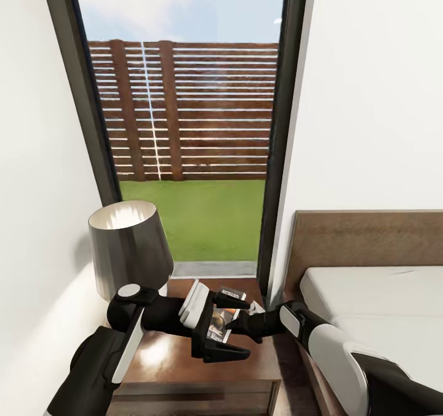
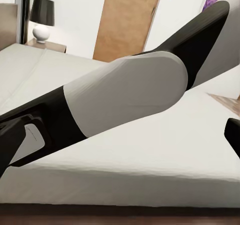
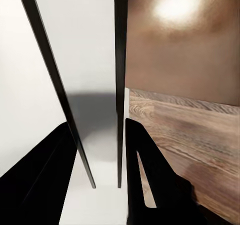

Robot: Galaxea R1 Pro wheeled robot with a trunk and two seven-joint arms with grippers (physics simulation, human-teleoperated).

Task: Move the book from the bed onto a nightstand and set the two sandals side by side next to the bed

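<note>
Bright daylight, glare on nightstand (image 1: pixel 161 356), sharp

Head view high above nightstand (image 1: pixel 184 354), left wrist view low across bed (image 2: pixel 150 150)

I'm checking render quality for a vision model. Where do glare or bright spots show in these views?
Head view: a bright glare patch on the glossy nightstand top beside the left gripper, and a glow inside the lamp shade. Right wrist view: a blurred highlight on the same dark wood. Left wrist view: even, soft light on the bed.
</note>
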